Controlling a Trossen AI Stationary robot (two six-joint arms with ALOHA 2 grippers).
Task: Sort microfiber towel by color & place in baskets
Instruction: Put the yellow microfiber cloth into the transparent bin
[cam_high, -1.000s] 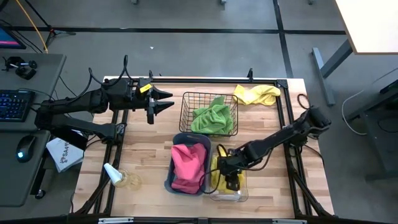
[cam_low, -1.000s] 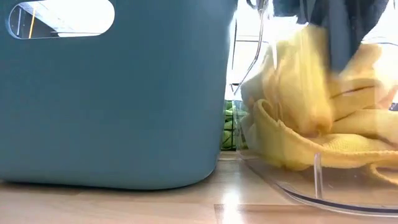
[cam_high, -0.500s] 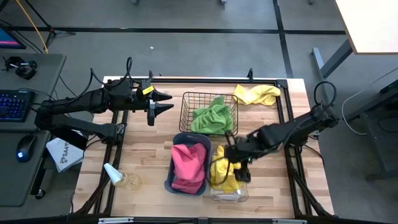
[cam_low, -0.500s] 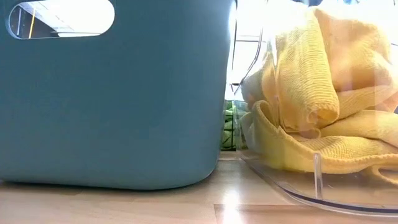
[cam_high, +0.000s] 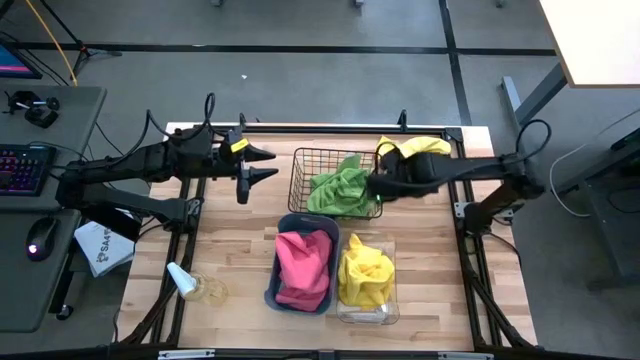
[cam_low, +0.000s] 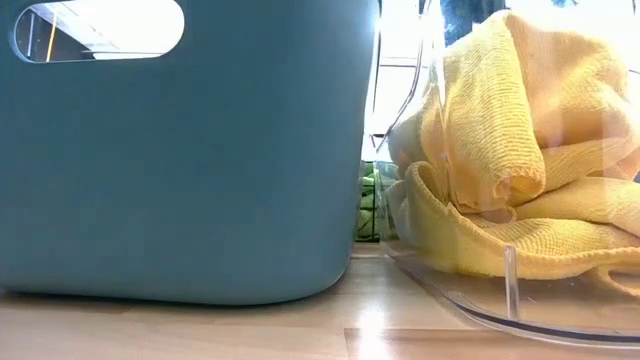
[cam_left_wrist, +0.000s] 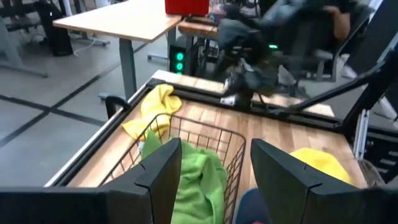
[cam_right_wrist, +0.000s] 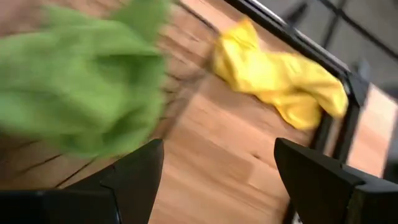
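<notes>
A lime green towel (cam_high: 342, 188) lies in the black wire-mesh basket (cam_high: 300, 160). A pink towel (cam_high: 303, 265) fills the teal bin (cam_high: 283, 222). A yellow towel (cam_high: 365, 275) lies heaped in the clear bin (cam_high: 388, 312); it also shows in the low view (cam_low: 520, 170). A second yellow towel (cam_high: 412, 150) lies on the table at the far right, also in the right wrist view (cam_right_wrist: 280, 74). My right gripper (cam_high: 378, 186) is open and empty above the wire basket's right edge. My left gripper (cam_high: 268, 163) is open and empty, left of the wire basket.
A small white-topped bottle (cam_high: 188, 282) lies near the table's front left. White paper with blue print (cam_high: 100, 245) sits off the table's left edge. Black frame rails (cam_high: 455, 170) run along the table's sides. Bare wood (cam_high: 225, 230) lies left of the teal bin.
My right gripper has risen out of the clear bin, leaving the yellow towel heaped there. It has then gone toward the table's far edge, to above the wire basket's right edge, near the second yellow towel. The left arm has kept almost still.
</notes>
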